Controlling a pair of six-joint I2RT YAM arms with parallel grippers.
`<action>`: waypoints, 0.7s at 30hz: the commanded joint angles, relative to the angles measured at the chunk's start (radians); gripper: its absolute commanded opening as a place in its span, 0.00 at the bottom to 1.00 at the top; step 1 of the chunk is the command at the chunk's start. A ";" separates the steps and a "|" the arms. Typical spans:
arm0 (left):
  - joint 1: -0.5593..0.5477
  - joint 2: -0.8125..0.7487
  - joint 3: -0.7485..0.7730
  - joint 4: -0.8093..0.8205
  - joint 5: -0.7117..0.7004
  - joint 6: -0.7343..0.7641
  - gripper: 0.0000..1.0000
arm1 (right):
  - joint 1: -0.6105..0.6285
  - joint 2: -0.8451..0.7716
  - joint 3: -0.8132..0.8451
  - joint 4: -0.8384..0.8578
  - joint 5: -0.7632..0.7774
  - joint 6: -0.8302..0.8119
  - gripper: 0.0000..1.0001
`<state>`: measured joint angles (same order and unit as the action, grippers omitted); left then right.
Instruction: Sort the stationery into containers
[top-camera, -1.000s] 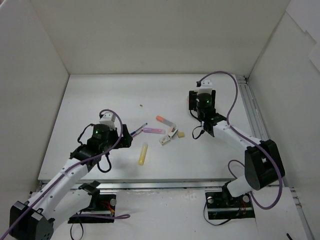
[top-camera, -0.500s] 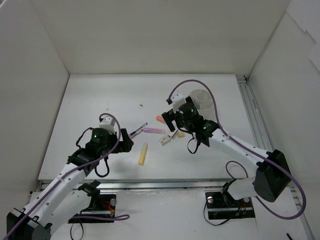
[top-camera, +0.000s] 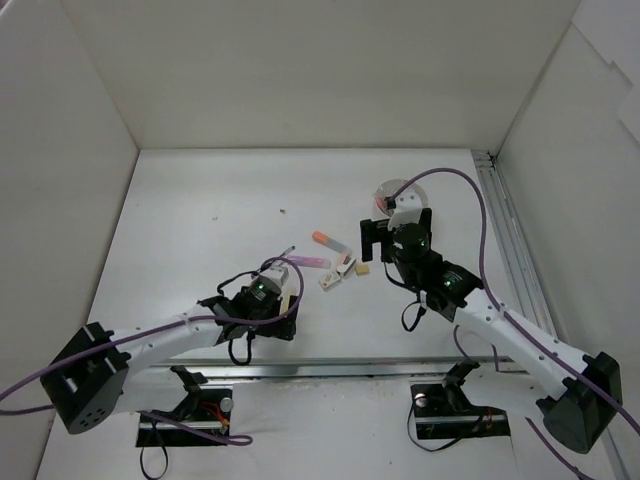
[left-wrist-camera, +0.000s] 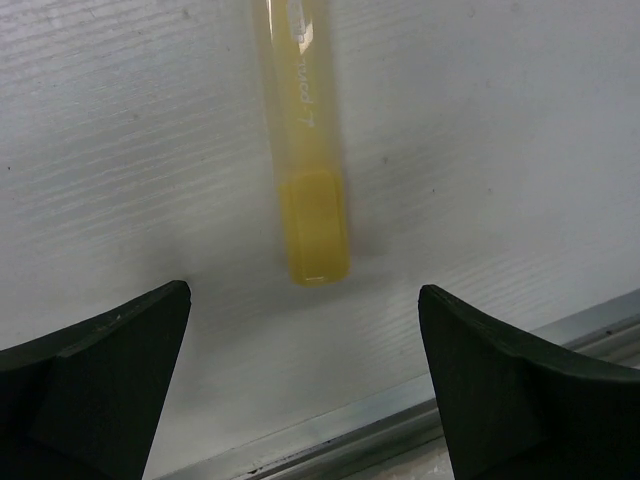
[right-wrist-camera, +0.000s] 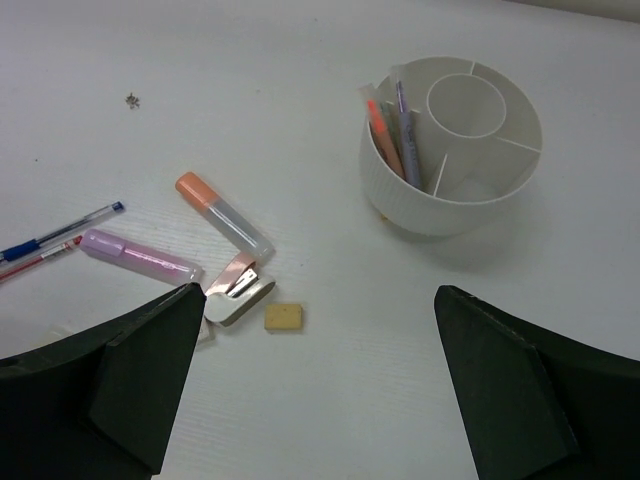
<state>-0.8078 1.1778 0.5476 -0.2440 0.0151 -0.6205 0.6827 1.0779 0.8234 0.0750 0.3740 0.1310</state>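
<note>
The yellow marker (left-wrist-camera: 305, 150) lies on the table, pointing away from me. My left gripper (left-wrist-camera: 300, 290) is open and empty just short of its near end; in the top view this gripper (top-camera: 264, 298) covers most of the marker. My right gripper (right-wrist-camera: 315, 300) is open and empty, hovering above a tan eraser (right-wrist-camera: 284, 318). The round white divided container (right-wrist-camera: 420, 195) stands to the far right of it, with an orange marker and a pen in one compartment. An orange-capped marker (right-wrist-camera: 222, 215), a pink marker (right-wrist-camera: 138, 256) and two pens (right-wrist-camera: 60, 235) lie to the left.
A small white and pink stapler-like piece (right-wrist-camera: 238, 292) lies beside the eraser. A metal rail (left-wrist-camera: 400, 430) runs along the table's near edge just behind my left gripper. In the top view the container (top-camera: 392, 189) is partly hidden behind my right gripper (top-camera: 397, 228).
My left gripper has moved right and toward the near edge, over the yellow marker. My right gripper left the container, swung left, and now sits nearer, above the eraser.
</note>
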 joint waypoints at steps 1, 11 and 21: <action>-0.025 0.072 0.089 0.022 -0.116 -0.018 0.92 | -0.015 -0.074 -0.018 0.023 0.057 0.058 0.98; -0.068 0.244 0.178 0.028 -0.187 -0.013 0.33 | -0.023 -0.165 -0.046 -0.029 0.036 0.061 0.98; -0.119 0.056 0.253 -0.123 -0.161 0.088 0.00 | -0.026 -0.184 -0.069 -0.029 -0.511 -0.299 0.98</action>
<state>-0.9241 1.3441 0.7238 -0.3241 -0.1783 -0.5957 0.6590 0.8875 0.7670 0.0029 0.1318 0.0166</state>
